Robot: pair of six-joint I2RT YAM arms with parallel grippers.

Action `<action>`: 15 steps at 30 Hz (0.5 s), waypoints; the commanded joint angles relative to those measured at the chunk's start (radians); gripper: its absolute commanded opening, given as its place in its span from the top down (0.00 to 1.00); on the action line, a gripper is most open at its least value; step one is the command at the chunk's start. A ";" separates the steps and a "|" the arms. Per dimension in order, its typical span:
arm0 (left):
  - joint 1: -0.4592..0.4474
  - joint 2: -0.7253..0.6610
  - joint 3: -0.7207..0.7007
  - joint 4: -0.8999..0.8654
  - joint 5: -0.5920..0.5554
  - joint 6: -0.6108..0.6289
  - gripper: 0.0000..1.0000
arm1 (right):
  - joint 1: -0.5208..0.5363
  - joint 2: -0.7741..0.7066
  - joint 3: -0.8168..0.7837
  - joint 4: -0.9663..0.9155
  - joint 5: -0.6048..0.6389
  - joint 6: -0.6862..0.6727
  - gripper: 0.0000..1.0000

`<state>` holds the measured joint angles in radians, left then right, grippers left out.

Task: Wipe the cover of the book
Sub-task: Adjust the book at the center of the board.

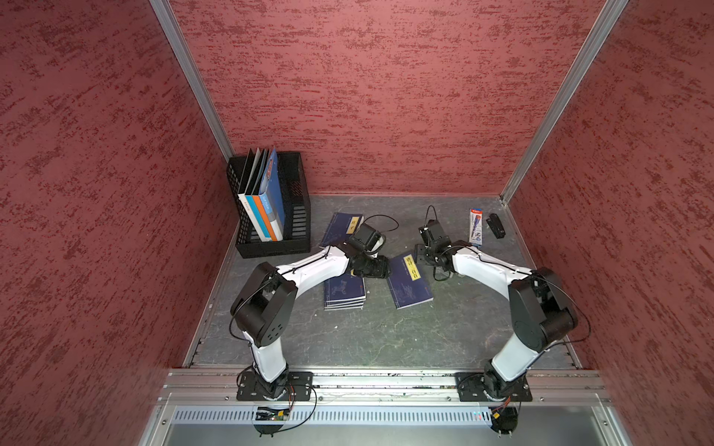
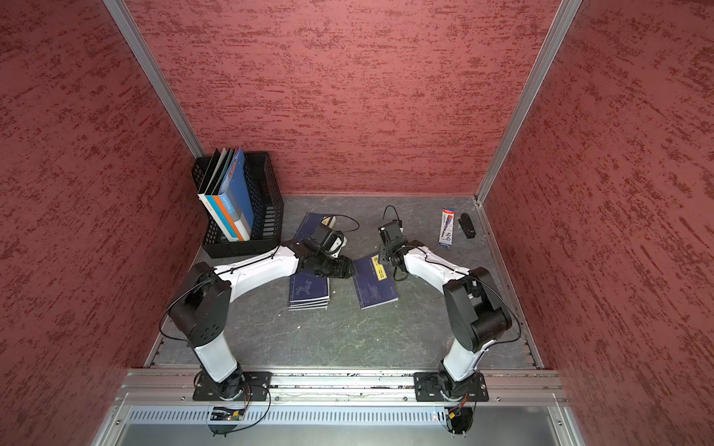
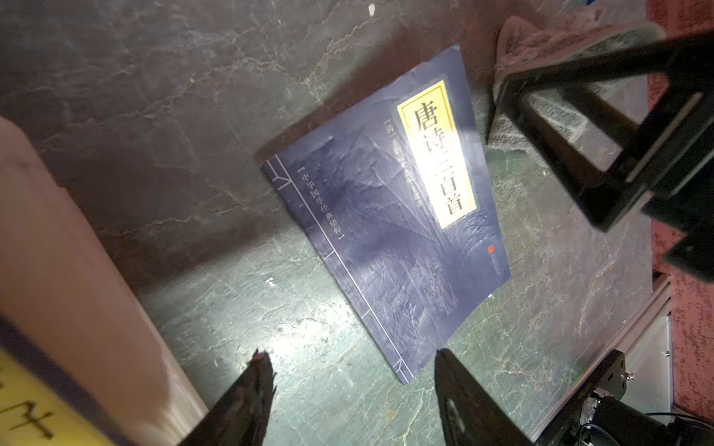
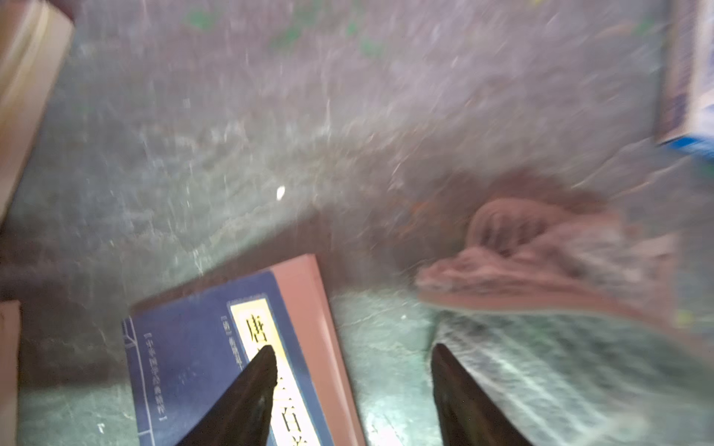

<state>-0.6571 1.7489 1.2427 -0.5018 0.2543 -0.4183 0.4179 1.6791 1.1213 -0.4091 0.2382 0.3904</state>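
- The right pincer (image 4: 353, 349) gapes empty. The cloth (image 4: 541, 262) lies loose on the tabletop (image 4: 270, 135) just ahead of it, and the book (image 4: 193, 367) has a corner under one jaw.
- The left pincer (image 3: 352, 354) is open and empty, with the book just ahead.
- Closing here could nip the cover and miss the cloth. Unpinned, the book may slide.

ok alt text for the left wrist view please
A dark blue book with a yellow title label lies flat on the grey-green marbled table. The left gripper, jaws open and empty, points near its closest corner; a crumpled cloth lies just beyond the book.
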 commanded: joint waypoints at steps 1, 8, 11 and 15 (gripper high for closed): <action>0.022 -0.069 -0.028 -0.008 -0.006 0.003 0.32 | -0.040 -0.011 0.029 -0.068 0.086 -0.049 0.34; 0.068 -0.167 -0.104 -0.007 -0.007 0.009 0.32 | -0.109 0.035 0.034 -0.063 0.108 -0.098 0.32; 0.088 -0.201 -0.135 -0.004 -0.004 0.010 0.32 | -0.123 0.032 0.015 -0.046 0.102 -0.100 0.32; 0.113 -0.225 -0.160 0.004 0.006 0.011 0.32 | -0.138 0.040 -0.004 -0.036 0.088 -0.102 0.32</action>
<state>-0.5571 1.5452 1.0962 -0.5011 0.2535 -0.4179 0.2897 1.7096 1.1313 -0.4461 0.3111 0.3042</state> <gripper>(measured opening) 0.679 0.681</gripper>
